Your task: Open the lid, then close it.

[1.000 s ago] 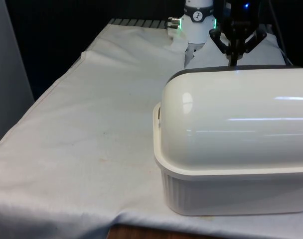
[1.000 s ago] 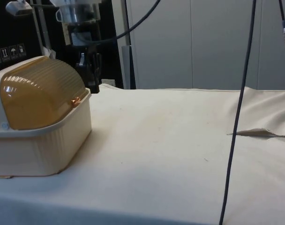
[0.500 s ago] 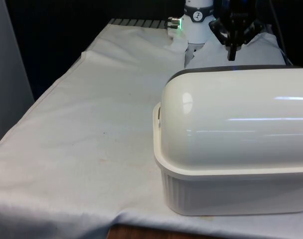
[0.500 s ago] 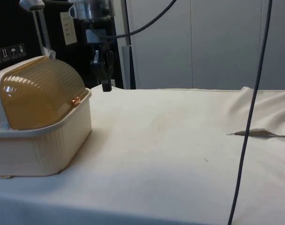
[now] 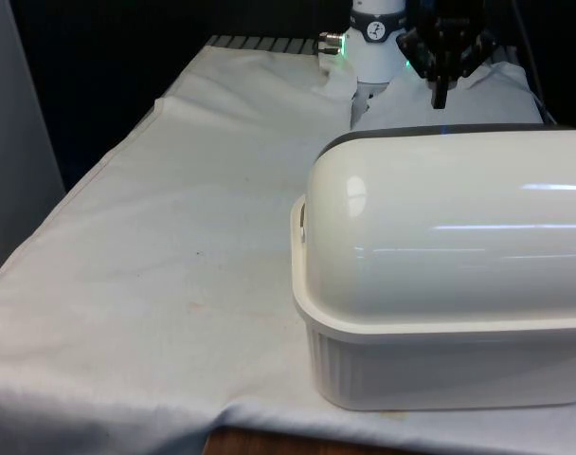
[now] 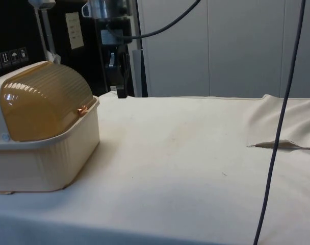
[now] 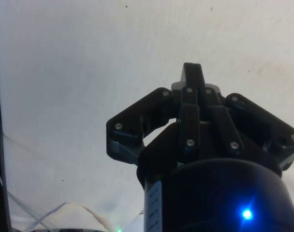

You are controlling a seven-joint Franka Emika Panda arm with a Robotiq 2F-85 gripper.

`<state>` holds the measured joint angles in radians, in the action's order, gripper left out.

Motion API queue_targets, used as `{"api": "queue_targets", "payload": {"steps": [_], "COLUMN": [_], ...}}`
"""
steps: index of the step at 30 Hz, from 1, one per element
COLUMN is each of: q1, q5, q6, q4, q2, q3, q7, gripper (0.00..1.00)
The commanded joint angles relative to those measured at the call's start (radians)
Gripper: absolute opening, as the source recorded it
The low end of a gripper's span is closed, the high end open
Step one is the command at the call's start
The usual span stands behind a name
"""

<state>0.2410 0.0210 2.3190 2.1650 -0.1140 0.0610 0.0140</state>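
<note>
The claw (image 6: 121,94), fingers pressed together and holding nothing, is hanging beyond the bread box (image 6: 43,153), apart from its lid (image 6: 40,99), which is sitting closed, suggesting the task is done.

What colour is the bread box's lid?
The lid is translucent amber, ribbed; the side view shows it best.

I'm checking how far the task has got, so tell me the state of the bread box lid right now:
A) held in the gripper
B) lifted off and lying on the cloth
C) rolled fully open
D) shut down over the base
D: in the side view the amber lid sits down on the cream bread box, and the gripper hangs apart from it over the white cloth.
</note>
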Motion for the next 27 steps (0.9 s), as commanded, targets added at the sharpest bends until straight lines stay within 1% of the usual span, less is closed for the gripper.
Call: {"api": "queue_targets", "payload": {"steps": [1,25,26,27], "q1": [0.001,0.0,0.0,0.0], "q5": [0.004,0.0,0.0,0.0], "q6": [0.001,-0.001,-0.001,-0.001], "q4": [0.0,0.0,0.0,0.0], "q2": [-0.001,0.0,0.0,0.0], "q3": [0.0,0.0,0.0,0.0], "q7": [0.003,-0.001,-0.001,-0.001], "gripper": [0.0,0.0,0.01,0.05]}}
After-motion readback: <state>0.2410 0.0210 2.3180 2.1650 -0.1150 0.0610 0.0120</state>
